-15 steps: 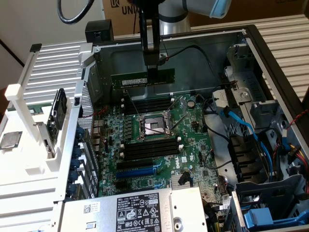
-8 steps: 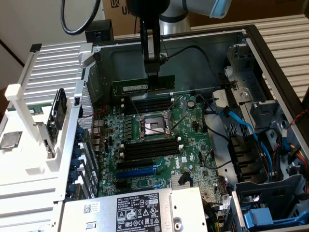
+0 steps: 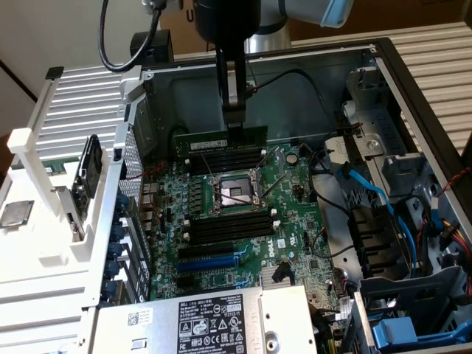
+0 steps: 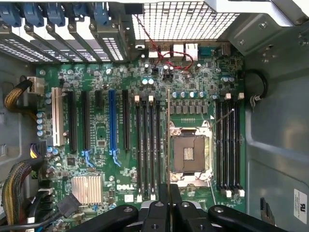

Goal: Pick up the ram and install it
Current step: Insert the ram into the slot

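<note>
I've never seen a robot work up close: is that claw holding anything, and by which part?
Yes: the gripper holds the ram by its upper long edge, near its middle.

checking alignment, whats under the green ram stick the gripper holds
The green motherboard lies below the thin dark-green ram stick, with long black memory slots nearby; the strip right beneath the stick is covered.

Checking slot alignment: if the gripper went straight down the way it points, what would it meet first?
Likely the black memory slots beside the CPU socket: the ram, clamped in the gripper, hangs above them, so its lower edge would land first. Depth is unclear.
</note>
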Tool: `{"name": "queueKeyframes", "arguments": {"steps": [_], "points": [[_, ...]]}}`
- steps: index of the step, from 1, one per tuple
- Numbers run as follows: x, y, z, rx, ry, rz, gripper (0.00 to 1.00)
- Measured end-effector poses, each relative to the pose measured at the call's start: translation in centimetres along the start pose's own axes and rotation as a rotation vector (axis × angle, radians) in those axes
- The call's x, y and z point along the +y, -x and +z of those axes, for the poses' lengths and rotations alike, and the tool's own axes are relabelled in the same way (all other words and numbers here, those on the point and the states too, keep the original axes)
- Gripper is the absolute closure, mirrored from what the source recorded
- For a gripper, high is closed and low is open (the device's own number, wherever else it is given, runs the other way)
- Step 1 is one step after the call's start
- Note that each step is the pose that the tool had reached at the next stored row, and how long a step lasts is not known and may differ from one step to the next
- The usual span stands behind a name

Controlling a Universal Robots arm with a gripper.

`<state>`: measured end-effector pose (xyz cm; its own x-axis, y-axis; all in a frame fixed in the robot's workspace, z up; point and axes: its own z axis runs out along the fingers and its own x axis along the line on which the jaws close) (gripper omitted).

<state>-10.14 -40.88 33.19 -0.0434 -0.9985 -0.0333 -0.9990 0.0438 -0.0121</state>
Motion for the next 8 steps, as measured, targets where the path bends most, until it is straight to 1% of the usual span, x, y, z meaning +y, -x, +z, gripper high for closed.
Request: {"name": "queueKeyframes", "arguments": {"steps": [3,5,8], "points": [[-0.23,-0.42,0.51,-0.0018,0.0013,0.0,0.88],[-0.33,-0.8,0.86,-0.005,0.0016,0.0,0.88],[-0.33,-0.86,1.06,-0.0049,0.0035,0.0,0.88]]}}
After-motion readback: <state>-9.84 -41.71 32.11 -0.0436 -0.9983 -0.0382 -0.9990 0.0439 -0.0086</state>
